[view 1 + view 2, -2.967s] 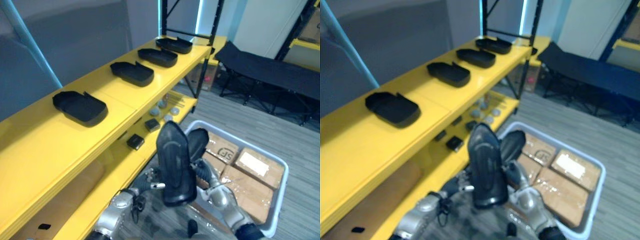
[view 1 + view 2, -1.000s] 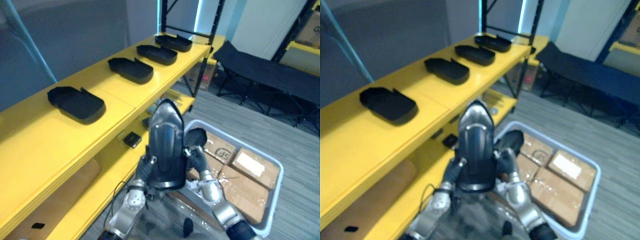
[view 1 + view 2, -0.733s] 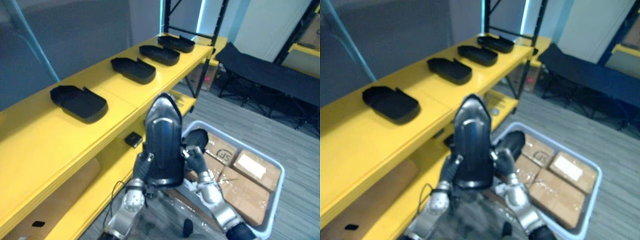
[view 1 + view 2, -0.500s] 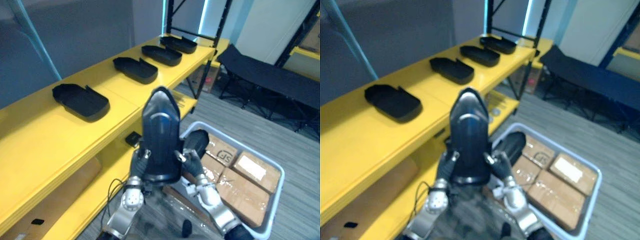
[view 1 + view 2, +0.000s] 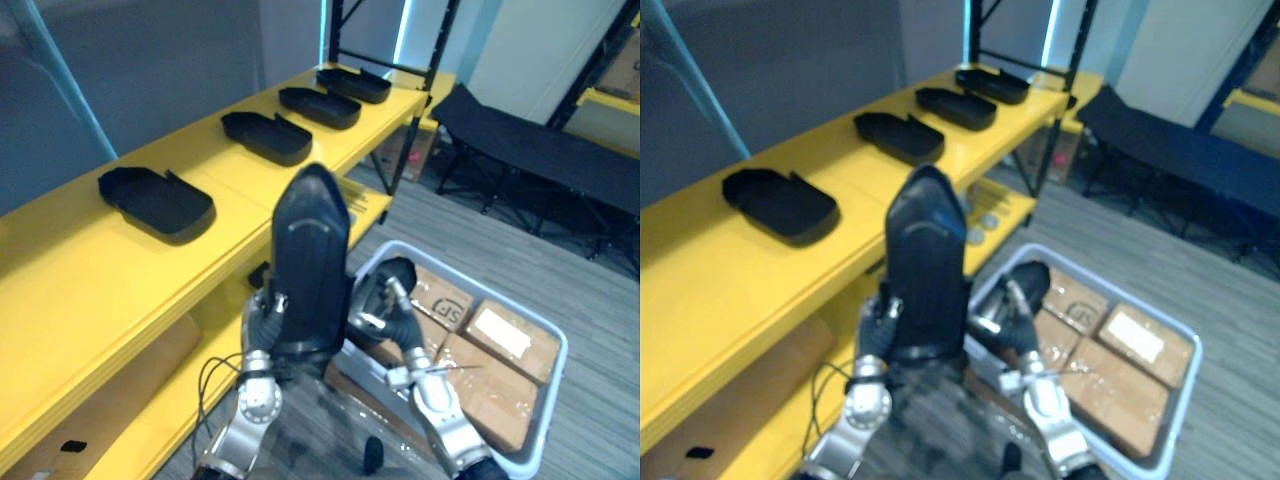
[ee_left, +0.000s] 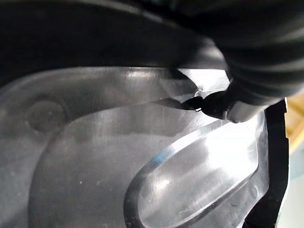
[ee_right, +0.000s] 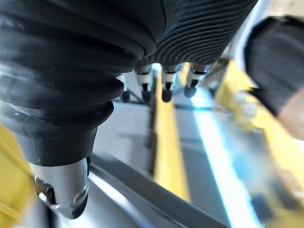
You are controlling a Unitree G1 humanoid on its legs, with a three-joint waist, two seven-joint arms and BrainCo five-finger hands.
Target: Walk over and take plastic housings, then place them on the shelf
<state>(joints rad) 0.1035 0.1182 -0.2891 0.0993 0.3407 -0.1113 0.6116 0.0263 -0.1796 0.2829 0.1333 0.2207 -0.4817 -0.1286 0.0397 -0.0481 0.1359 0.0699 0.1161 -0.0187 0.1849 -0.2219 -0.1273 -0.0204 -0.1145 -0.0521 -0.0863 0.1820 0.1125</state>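
**Robot holds a black housing up by the yellow shelf**

A long yellow shelf (image 5: pixel 120 270) runs along the robot's left side and goes far back. A black folding cot (image 5: pixel 530 150) stands on the grey floor (image 5: pixel 610 300), far off to the right. Nearer, on the right, sits a grey bin (image 5: pixel 548 400). Brown cardboard boxes (image 5: pixel 505 335) lie flat inside it, packed side by side.

In the middle is the held housing (image 5: pixel 310 265). It is a black plastic shell, long, with a rounded top. It stands up on end in the air, in front of the shelf's edge and just left of the bin. It is not on the shelf yet.

Four more black housings lie on top of the shelf in a row, each well apart from the next. The nearest housing (image 5: pixel 157 203) is biggest in the picture, then the second housing (image 5: pixel 265 137), the third housing (image 5: pixel 318 106) and the farthest housing (image 5: pixel 352 84).

The left hand (image 5: pixel 262 325) grips the low left edge of the held housing, with its fingers curled on it. Its wrist camera looks right into the shiny inside, where one dark fingertip (image 6: pixel 213 104) presses.

The right hand (image 5: pixel 385 310) is just beside the housing's low right edge. I cannot tell if it touches. Its fingers (image 7: pixel 164 83) are loose and hold nothing.
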